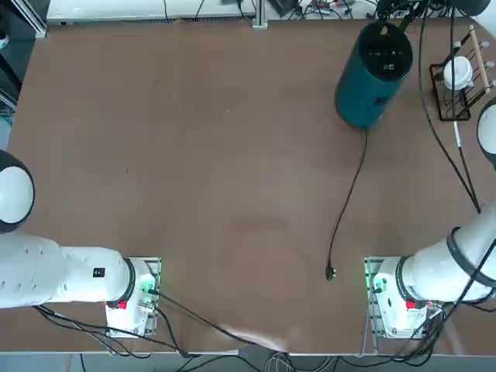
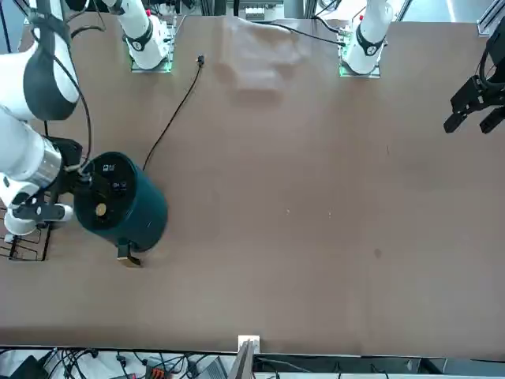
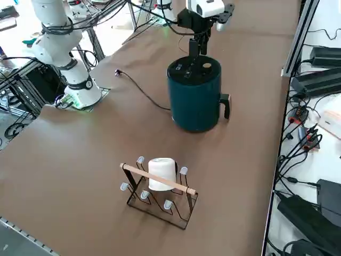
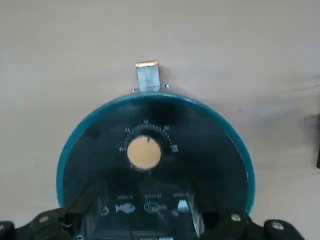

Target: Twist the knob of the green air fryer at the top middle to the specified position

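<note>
One round tan-gold knob point(image 4: 144, 152) sat on the black top of the green air fryer point(image 1: 360, 97), on the half nearer the handle point(image 4: 148, 77). Its face was flat and pale, with a short dark notch at the rim on the handle side. Small white marks point(image 4: 146, 125) curved around that side in an arc, and white food icons point(image 4: 151, 206) lay in a row on the other half of the top. A teal rim circled the black face, and the body below was a tall, smooth, dark teal cylinder. The right gripper point(image 4: 147, 215) hung over the icon half with its fingers spread open, holding nothing, the knob just beyond them. The fryer stood upright towards the far side of the desk point(image 1: 209, 155), right of the middle, its handle pointing to the far edge, with a strip of brown surface between. Off to its right, well apart, a black wire rack point(image 3: 160, 200) carried a white round object point(image 3: 162, 173). From the fryer's near side the thin black cord point(image 1: 350, 190) ran towards the arm bases, its plug point(image 1: 330, 273) lying on the surface. Left of the fryer stretched a broad, flat expanse of brown desktop.
</note>
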Tool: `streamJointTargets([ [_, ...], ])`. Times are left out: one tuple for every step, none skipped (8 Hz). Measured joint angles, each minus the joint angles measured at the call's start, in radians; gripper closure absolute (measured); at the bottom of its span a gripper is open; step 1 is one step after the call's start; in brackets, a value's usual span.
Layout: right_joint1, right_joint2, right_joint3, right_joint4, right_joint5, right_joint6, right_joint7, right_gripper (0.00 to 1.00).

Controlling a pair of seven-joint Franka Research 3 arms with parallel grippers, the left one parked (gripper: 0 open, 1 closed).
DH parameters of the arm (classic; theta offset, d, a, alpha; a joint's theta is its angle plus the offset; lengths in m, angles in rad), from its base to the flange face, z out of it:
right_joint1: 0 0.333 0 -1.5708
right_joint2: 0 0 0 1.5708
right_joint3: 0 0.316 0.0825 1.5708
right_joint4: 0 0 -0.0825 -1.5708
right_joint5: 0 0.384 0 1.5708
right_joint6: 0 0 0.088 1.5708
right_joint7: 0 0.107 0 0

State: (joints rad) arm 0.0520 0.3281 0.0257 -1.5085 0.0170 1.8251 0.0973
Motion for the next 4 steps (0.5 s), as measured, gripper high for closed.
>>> streamJointTargets([
  [0.000, 0.014, 0.000, 0.000, 0.000, 0.020, 0.000, 0.00],
  [0.000, 0.024, 0.000, 0.001, 0.000, 0.033, 0.000, 0.01],
  [0.000, 0.030, 0.000, 0.002, 0.000, 0.044, 0.000, 0.04],
  [0.000, 0.032, 0.000, 0.003, 0.000, 0.052, 0.000, 0.06],
])
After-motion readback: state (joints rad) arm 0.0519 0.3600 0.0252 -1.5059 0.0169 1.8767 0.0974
